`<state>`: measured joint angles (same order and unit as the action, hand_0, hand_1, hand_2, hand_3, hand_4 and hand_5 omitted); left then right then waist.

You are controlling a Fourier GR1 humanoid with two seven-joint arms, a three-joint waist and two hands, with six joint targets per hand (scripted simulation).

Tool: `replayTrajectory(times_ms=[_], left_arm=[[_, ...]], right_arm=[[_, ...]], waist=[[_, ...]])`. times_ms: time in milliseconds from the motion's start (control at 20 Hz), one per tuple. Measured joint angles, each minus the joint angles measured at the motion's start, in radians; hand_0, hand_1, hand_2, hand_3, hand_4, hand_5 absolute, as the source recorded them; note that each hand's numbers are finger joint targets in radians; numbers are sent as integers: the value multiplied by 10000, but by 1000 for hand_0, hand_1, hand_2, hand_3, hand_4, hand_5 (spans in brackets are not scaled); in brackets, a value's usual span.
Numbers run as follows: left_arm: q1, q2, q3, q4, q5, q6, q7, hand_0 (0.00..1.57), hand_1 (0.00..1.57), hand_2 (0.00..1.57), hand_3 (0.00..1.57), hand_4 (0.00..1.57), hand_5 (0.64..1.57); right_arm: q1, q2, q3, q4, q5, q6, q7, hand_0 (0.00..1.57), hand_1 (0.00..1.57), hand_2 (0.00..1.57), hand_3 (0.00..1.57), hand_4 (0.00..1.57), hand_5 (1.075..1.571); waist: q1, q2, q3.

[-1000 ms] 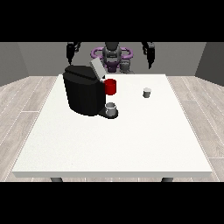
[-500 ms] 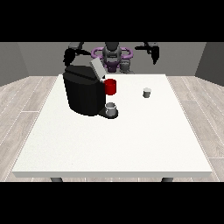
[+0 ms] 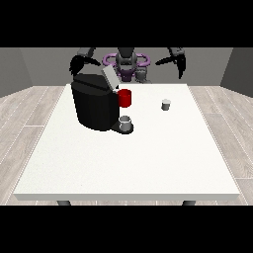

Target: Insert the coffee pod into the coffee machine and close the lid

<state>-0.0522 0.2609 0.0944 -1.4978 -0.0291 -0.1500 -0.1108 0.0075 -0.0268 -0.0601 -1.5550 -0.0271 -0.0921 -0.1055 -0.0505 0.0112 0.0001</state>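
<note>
Table: a large white table [image 3: 123,163] fills the middle of the front view, and the robot [image 3: 126,62] stands small behind its far edge.

Hand at the view's right: the hand [image 3: 181,65] hangs in the air above the far right corner of the table, with the fingers pointing down. It touches nothing. I cannot tell if the fingers are straight or curled.

Hand at the view's left: the hand [image 3: 75,65] is raised just above and behind the far left corner of the coffee machine. It looks dark against the machine, so I cannot tell how the fingers lie, and I cannot tell if it touches the machine.

Coffee pod: the small grey coffee pod [image 3: 166,104] stands upright on the table, alone. It is below the hand at the view's right, nearer to the camera and a little toward the middle, well apart from that hand. No hand holds it.

Coffee machine: the black coffee machine [image 3: 95,104] stands on the table under the hand at the view's left. Its grey lid [image 3: 109,78] is tilted up, so it is open. A red part [image 3: 125,98] is on the side that faces the pod.

Cup: a small grey cup [image 3: 126,123] sits on the base of the machine, under the red part.
</note>
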Motion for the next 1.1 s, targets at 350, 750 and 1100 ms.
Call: replayTrajectory(times_ms=[350, 750, 1100], left_arm=[[-1367, 642, 474, 1720, -135, -399, 425, 0, 0, 0, 0, 0, 1571], [-2745, 1065, 842, 3915, -670, -265, 151, 0, 0, 0, 0, 0, 1571], [-3362, 1040, 343, 5041, -1638, -53, 97, 0, 0, 198, 0, 0, 1571]], right_arm=[[-649, 18, 217, -144, -30, -69, 303, 0, 0, 0, 0, 259, 1571], [-1190, 162, 453, 241, 260, -273, 190, 0, 0, 0, 0, 372, 1571], [-1612, 11, 320, 1013, 345, -508, 350, 0, 0, 0, 0, 422, 1571]], waist=[[-418, 632, -3], [-701, 1466, -4], [-569, 1539, -4]])
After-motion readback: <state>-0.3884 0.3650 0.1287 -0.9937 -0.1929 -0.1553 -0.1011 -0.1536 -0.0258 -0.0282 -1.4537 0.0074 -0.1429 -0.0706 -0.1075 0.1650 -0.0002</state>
